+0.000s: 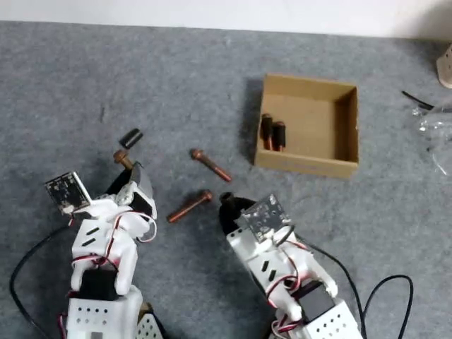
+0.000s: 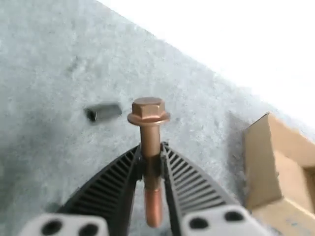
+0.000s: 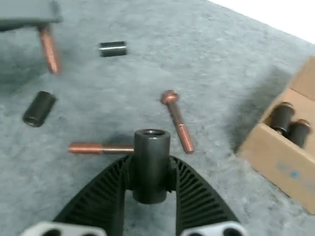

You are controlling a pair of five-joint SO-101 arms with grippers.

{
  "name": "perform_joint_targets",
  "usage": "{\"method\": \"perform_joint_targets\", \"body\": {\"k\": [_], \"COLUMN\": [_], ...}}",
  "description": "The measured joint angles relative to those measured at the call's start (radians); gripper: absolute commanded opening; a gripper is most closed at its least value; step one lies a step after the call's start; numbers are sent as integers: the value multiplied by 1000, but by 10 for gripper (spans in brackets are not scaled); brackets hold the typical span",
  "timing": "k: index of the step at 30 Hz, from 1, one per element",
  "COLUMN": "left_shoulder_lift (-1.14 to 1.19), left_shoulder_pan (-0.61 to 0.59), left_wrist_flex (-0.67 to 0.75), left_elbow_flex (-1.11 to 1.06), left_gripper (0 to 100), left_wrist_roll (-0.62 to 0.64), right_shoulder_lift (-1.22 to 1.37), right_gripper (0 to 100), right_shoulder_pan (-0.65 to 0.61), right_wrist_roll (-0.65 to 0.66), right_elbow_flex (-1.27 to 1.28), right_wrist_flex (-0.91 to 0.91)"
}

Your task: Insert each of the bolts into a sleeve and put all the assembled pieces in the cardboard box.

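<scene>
Gripping a copper bolt [image 2: 148, 117] by its shank, the left claw [image 2: 151, 153] is clamped tight. The right claw [image 3: 151, 169] pinches an upright black sleeve [image 3: 151, 143]. A loose bolt [image 1: 210, 164] and a second bolt [image 1: 189, 207] lie mid-counter [image 1: 212, 70]. The cardboard box [image 1: 304, 167], nearer the far edge, holds two assembled pieces [image 1: 272, 133].

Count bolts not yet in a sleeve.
3. One bolt in the left gripper; second bolt on the mat near the cardboard box; third bolt beside the right gripper. More may be hidden.
</scene>
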State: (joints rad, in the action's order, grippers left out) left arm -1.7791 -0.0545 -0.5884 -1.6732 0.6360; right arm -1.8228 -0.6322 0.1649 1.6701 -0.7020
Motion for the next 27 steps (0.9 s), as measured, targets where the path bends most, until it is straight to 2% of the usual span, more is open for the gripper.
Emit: {"method": "perform_joint_targets", "body": {"k": [4, 9, 16, 22, 27], "left_shoulder_lift": [-8, -20, -21, -29, -29], "left_shoulder_pan": [3, 2, 0, 135, 296], "left_wrist_flex": [0, 0, 0, 0, -8], "left_elbow_flex": [5, 44, 255, 342, 347], "left_gripper": [5, 5, 5, 5, 5], "left_wrist_roll": [0, 0, 0, 2, 2], "right_shoulder_lift": [0, 0, 0, 0, 0], "right_gripper": [4, 4, 4, 4, 4], "right_shoulder_pan": [-15, -109, -149, -153, -153], "right_wrist_roll": [0, 0, 0, 0, 69], "right_elbow_flex": [0, 0, 0, 0, 0], "right_wrist_flex": [0, 2, 163, 193, 199]}}
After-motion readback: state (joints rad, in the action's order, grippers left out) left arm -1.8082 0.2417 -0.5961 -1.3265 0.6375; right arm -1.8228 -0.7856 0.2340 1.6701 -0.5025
